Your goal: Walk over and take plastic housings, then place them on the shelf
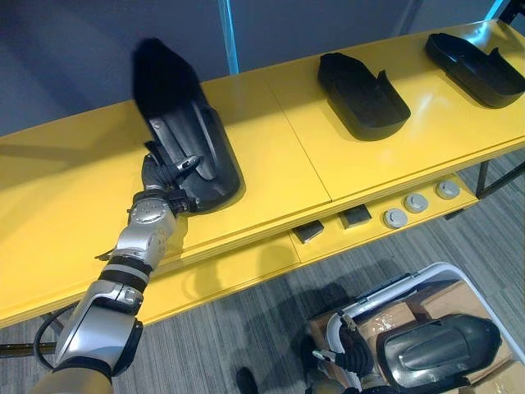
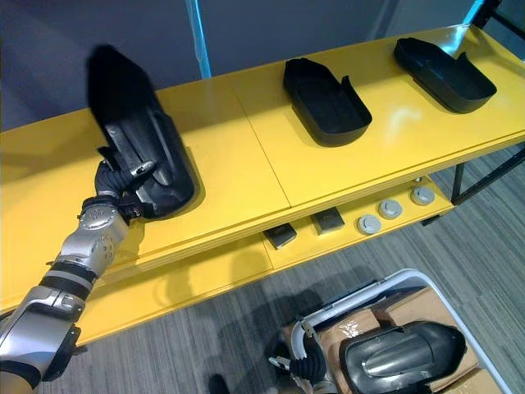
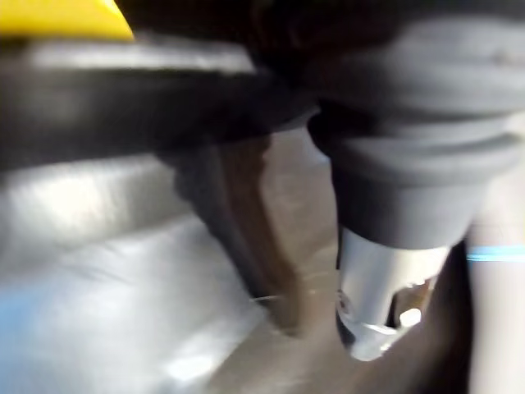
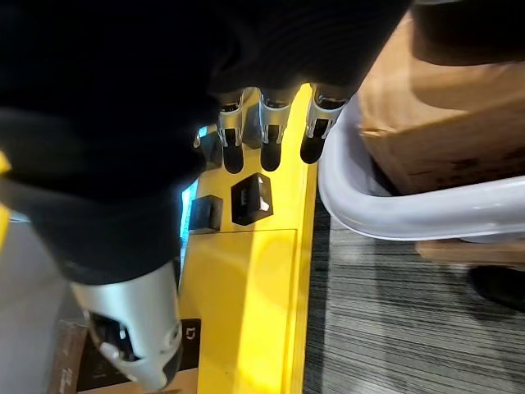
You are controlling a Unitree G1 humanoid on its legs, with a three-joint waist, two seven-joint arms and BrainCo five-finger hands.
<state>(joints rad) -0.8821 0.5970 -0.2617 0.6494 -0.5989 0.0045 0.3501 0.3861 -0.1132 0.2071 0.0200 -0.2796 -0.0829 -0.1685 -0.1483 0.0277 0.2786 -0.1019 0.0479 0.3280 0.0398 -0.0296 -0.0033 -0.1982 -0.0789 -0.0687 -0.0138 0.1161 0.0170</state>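
My left hand [image 1: 166, 177] is opening on the near end of a long black plastic housing [image 1: 187, 127], thumb [image 3: 373, 304] inside its rim. The housing's near end is low over the left part of the yellow shelf top [image 1: 279, 156], and its far end tilts up toward the wall. Two more black housings [image 1: 362, 94] [image 1: 476, 67] lie open side up further right on the same top. My right hand [image 1: 354, 359] hangs low with relaxed fingers [image 4: 271, 131] and holds nothing. Beside it, another housing [image 1: 436, 350] rests on a cardboard box in a cart.
The white cart frame [image 1: 426, 277] stands on grey carpet at the lower right. The lower yellow shelf carries two small black blocks [image 1: 308, 231] [image 1: 355, 216] and three grey round discs [image 1: 417, 202]. A blue post [image 1: 228, 37] rises behind the shelf against the grey wall.
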